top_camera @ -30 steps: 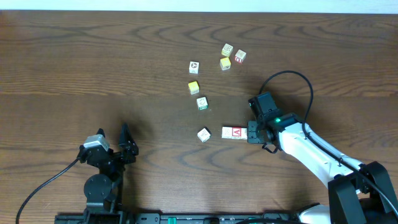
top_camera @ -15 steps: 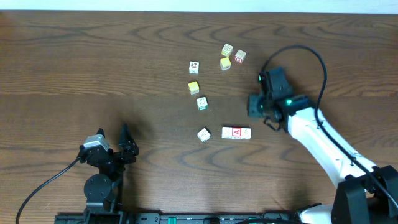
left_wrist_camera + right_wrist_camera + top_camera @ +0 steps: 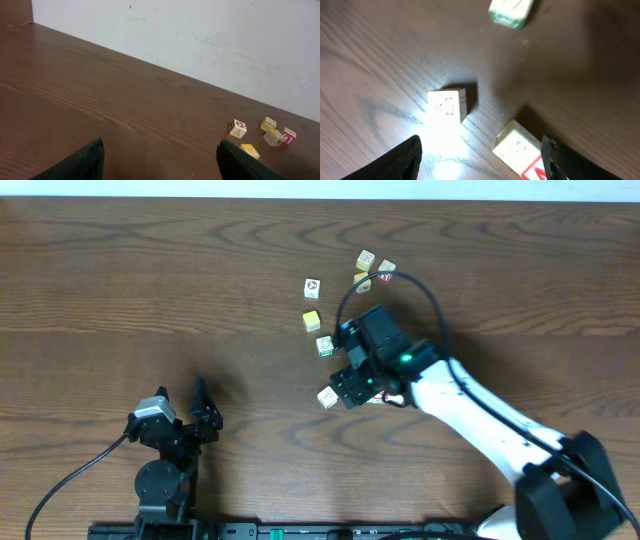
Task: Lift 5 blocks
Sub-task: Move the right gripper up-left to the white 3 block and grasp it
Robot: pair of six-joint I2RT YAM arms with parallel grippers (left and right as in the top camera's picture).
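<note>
The right gripper [image 3: 345, 388] is hovering low over the middle of the wooden table [image 3: 120, 270], its jaws standing apart and gripping nothing. Its black fingers [image 3: 400, 160] are filling the bottom corners of the wrist view. One of the picture blocks, a plain white cube [image 3: 447, 106], is lying on the boards just ahead of them in a bright patch of light. An oblong piece with a red mark [image 3: 519, 150] is lying near that cube, closer to the right-hand finger. The green-trimmed cube [image 3: 511, 11] is sitting farther off, at the top edge of that view.

Seen from above, the other five blocks are resting toward the far side of the table. A white cube with a dark picture [image 3: 312, 285] is standing on its own, while a cream cube [image 3: 366, 259] and a red-faced cube [image 3: 386, 268] are sitting close together. Two yellow cubes are lying among them: one [image 3: 311, 320] between the dark-picture cube and the green-trimmed one, the other [image 3: 361, 279] just beside the cream cube and partly crossed by the arm's black cable [image 3: 345, 300]. Every block is lying on the table; none is being lifted.

The left gripper [image 3: 206, 408] is sitting at the near left, well apart from the blocks, with its jaws spread wide and holding nothing. Its camera is looking across the boards to a pale wall [image 3: 200, 40].
</note>
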